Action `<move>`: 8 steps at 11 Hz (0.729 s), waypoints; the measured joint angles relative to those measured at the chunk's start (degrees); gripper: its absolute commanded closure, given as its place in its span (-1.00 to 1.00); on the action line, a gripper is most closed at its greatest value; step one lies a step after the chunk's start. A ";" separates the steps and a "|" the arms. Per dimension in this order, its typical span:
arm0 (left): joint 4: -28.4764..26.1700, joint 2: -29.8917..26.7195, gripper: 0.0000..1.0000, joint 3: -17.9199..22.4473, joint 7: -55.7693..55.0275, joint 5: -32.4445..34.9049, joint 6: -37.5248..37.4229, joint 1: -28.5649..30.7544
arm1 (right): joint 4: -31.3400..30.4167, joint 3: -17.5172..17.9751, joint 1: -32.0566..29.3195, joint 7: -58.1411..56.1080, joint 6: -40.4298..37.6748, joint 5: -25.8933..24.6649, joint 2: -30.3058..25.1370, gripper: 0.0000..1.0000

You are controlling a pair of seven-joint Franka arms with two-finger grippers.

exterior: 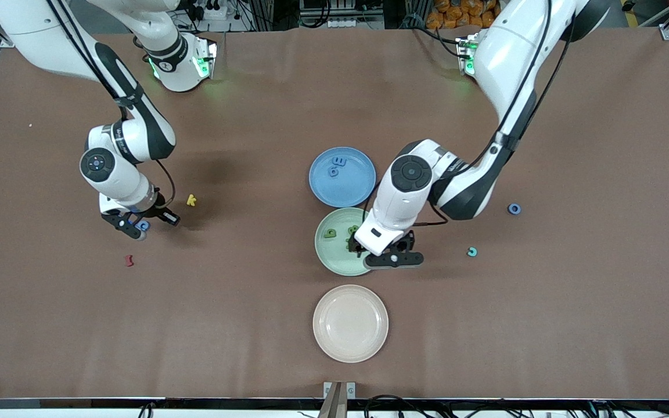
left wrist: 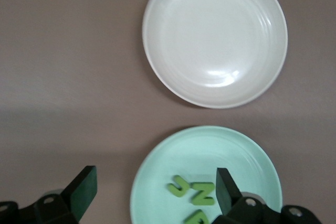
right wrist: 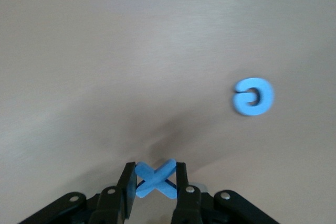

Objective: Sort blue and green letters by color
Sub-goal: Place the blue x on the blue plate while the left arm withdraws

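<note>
The left hand (exterior: pixel 382 248) hangs over the edge of the mint-green plate (exterior: pixel 327 255) toward the left arm's end of the surface (exterior: pixel 543 325), and its fingers (left wrist: pixel 84 187) stand wide apart with nothing between them. On that plate lie the olive-green letters: a J (left wrist: pixel 180 185) and an N (left wrist: pixel 202 193) touching each other, a third green piece (left wrist: pixel 197 217) cut off at the frame's edge, and in the front view another green letter (exterior: pixel 330 233) sits apart from them, toward the right arm's end of the plate. Just farther from the front camera, touching rims with the green plate, is the blue plate (exterior: pixel 363 186), carrying two periwinkle letters (exterior: pixel 337 166) close together. Nearer to the camera sits a cream plate (exterior: pixel 350 323) with a bare, glossy floor. Over at the right arm's end, the right hand (exterior: pixel 140 225) is down near the surface with its fingers (right wrist: pixel 127 190) clamped on a blue X (right wrist: pixel 155 178). A blue G (right wrist: pixel 253 96) lies flat on the surface near it in the right wrist view. A yellow k (exterior: pixel 191 200) lies just beside that hand, and a dark red piece (exterior: pixel 129 260) rests nearer to the camera. Toward the left arm's end, a blue ring-shaped letter (exterior: pixel 514 209) and a teal letter (exterior: pixel 472 251) lie loose on the surface, well apart from the plates.
</note>
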 measured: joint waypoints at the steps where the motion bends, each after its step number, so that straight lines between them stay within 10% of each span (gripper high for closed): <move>1: 0.02 -1.83 -1.00 0.49 0.01 1.44 -1.80 0.32 | 1.45 1.36 0.87 -0.47 -1.70 -0.01 -0.05 0.74; 8: 0.22 -14.22 -1.00 0.82 17.59 0.80 -19.40 8.14 | 4.03 5.22 16.42 1.31 -4.87 0.29 -0.48 0.70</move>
